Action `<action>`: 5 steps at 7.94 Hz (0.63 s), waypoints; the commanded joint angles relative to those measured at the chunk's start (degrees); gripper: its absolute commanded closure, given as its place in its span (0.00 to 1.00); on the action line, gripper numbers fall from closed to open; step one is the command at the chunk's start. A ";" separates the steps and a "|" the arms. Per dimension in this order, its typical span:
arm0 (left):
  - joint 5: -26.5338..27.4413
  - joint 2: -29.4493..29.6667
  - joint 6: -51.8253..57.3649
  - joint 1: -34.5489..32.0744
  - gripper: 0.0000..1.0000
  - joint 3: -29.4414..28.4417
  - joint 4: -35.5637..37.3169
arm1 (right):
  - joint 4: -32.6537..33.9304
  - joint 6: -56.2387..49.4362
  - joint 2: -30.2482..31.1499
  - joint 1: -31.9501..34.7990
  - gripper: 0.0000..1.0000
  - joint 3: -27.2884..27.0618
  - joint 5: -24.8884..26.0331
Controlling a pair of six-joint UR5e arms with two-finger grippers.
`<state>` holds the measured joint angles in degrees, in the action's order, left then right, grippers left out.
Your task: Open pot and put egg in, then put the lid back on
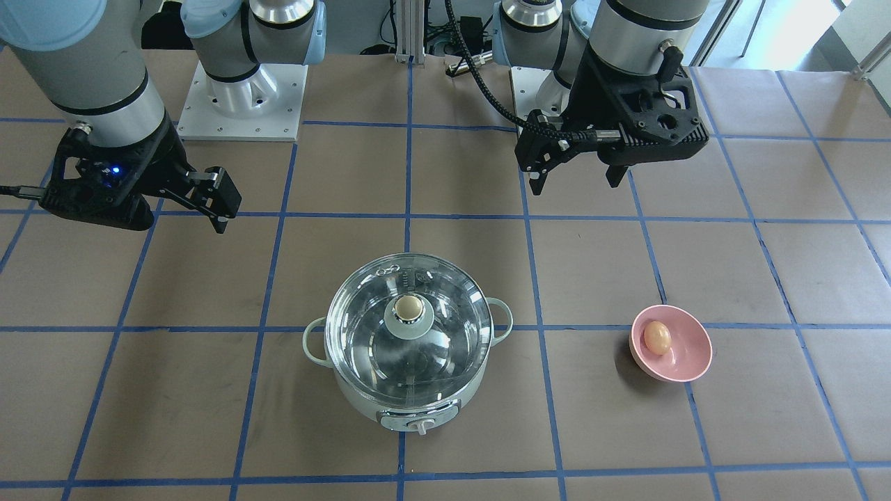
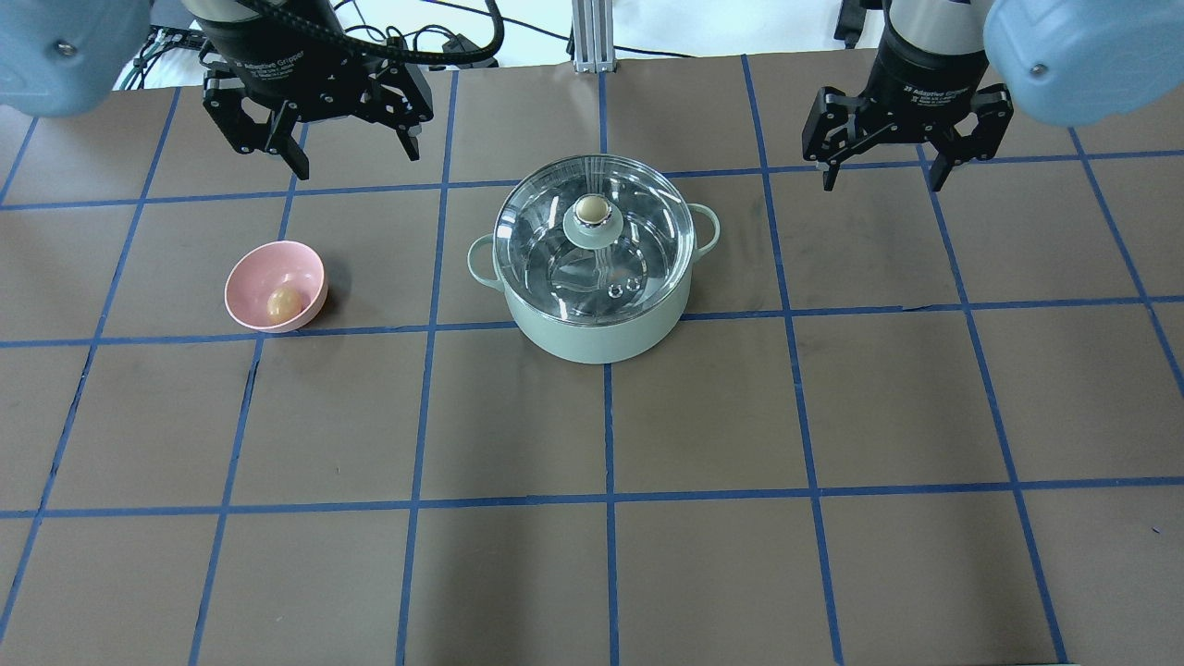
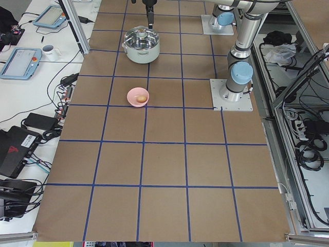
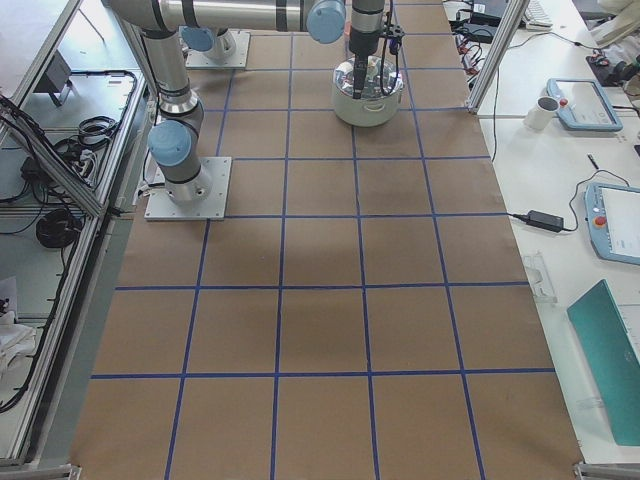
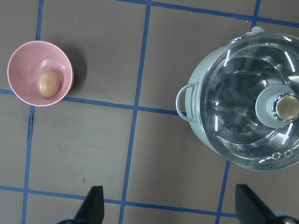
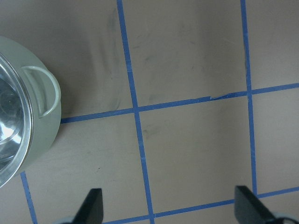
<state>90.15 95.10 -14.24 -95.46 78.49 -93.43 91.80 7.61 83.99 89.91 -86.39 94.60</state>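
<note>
Pot (image 2: 592, 338) wearing lid (image 2: 555, 242) | egg (image 2: 282, 302) lying in pink bowl (image 2: 248, 270) | my left end effector (image 2: 357, 162), right end effector (image 2: 881, 180) hanging open, empty | every step remaining

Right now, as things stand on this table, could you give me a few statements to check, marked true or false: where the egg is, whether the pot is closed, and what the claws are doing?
1. The lid sits closed on the pot. True.
2. The egg is inside the pot. False: it lies in the pink bowl, apart from the pot.
3. The left gripper and the right gripper are both open and empty. True.
4. The pink bowl stands on the right arm's side of the pot. False: it is on the left arm's side.
5. The pot's control knob faces the robot. False: it faces away from the robot.
</note>
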 commanded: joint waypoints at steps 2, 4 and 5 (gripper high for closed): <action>-0.06 0.00 0.09 0.27 0.00 0.00 0.09 | -0.13 -0.05 -0.05 0.00 0.00 0.00 0.05; -0.59 0.17 0.70 0.54 0.00 0.00 0.44 | -0.04 -0.23 0.04 0.00 0.00 0.00 0.05; -0.50 0.35 0.97 1.58 0.00 0.00 0.52 | 0.31 -0.23 -0.31 0.00 0.00 0.00 -0.29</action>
<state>89.65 95.20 -13.77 -94.94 78.49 -93.12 91.79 7.45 83.98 89.91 -86.40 94.61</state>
